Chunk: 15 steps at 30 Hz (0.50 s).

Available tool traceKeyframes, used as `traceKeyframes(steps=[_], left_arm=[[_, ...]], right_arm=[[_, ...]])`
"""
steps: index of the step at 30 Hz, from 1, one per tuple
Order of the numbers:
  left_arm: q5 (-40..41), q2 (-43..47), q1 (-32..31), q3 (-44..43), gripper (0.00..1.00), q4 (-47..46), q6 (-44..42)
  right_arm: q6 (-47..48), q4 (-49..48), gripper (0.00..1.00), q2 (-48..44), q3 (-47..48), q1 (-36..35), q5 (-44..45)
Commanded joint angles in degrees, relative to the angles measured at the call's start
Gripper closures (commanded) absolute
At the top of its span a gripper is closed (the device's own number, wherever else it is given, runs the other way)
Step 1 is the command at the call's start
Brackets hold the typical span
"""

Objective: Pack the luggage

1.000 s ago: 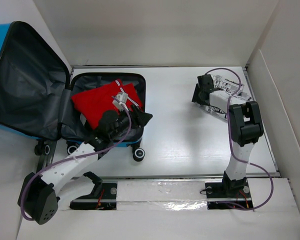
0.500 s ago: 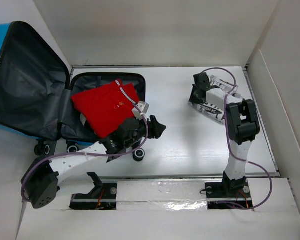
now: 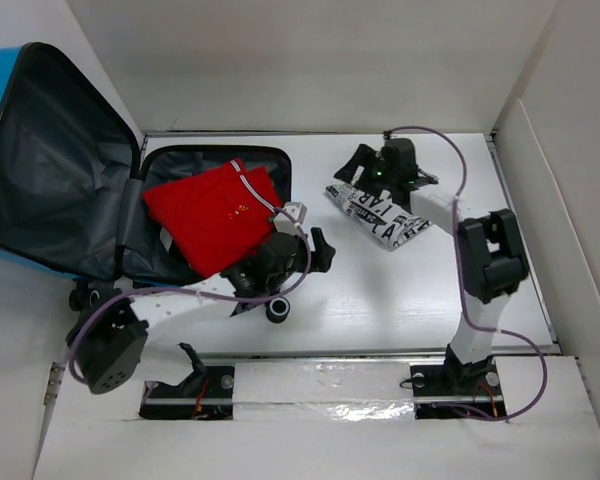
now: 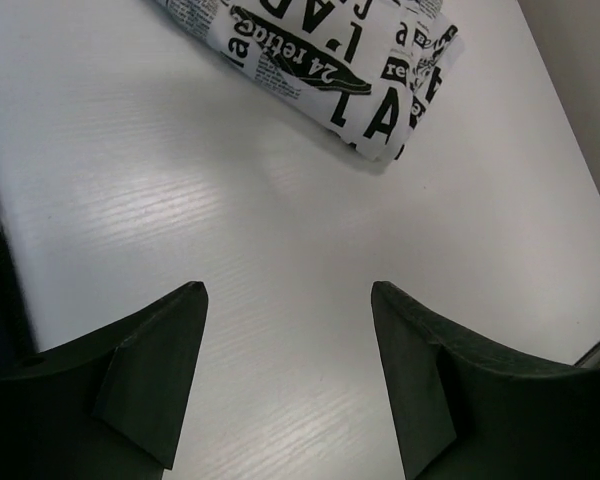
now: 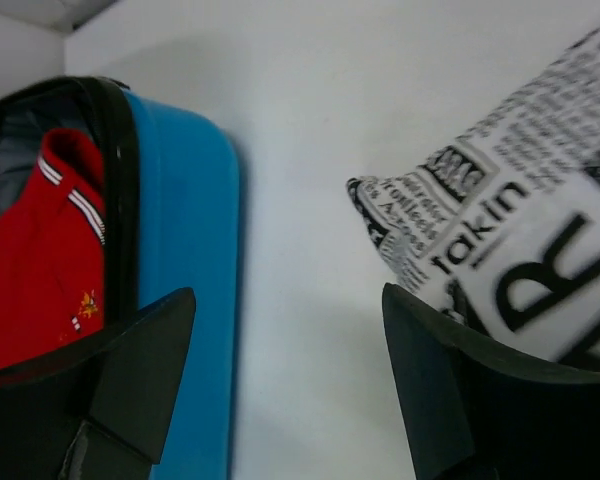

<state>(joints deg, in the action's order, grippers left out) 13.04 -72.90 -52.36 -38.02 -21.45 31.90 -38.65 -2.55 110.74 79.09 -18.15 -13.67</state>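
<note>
Bare surface [image 3: 380, 290] lies open near and right of the newsprint bundle [image 3: 377, 216]. The lane between that bundle and the luggage [image 3: 60, 170] is partly blocked by the left pincer [image 4: 287, 287]. The right pincer [image 5: 285, 292] crowds the bundle's far left end. A red garment [image 3: 205, 215] fills most of the luggage's base, and its raised lid walls off the left.

We see the suitcase [image 3: 50, 180] lying open at the upper left of the frame, its lid spread to the left. The shirt [image 3: 210, 215] lies in its right half. The bundle [image 3: 375, 212] lies on the table [image 3: 380, 290], right of the suitcase and apart from it, above centre.
</note>
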Motion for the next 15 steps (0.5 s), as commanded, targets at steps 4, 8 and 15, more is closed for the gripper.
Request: traceKeyframes(steps=[4, 8, 15], left_arm=[[2.79, -14.97, -2.31, -16.72, 0.57, -1.14, 0.88], [0.68, -23.76, -1.79, -22.88, 1.0, -3.94, 3.16], [-7.58, -36.15, 3.57, -30.17, 0.93, -6.76, 11.59]], right_arm=[[5.77, -8.35, 0.61, -20.53, -15.23, 8.48, 0.91], [9.3, -6.25, 1.0, -37.91, -26.93, 10.51, 8.56], [11.67, -8.0, 0.83, -57.2, -43.56, 12.35, 16.14]])
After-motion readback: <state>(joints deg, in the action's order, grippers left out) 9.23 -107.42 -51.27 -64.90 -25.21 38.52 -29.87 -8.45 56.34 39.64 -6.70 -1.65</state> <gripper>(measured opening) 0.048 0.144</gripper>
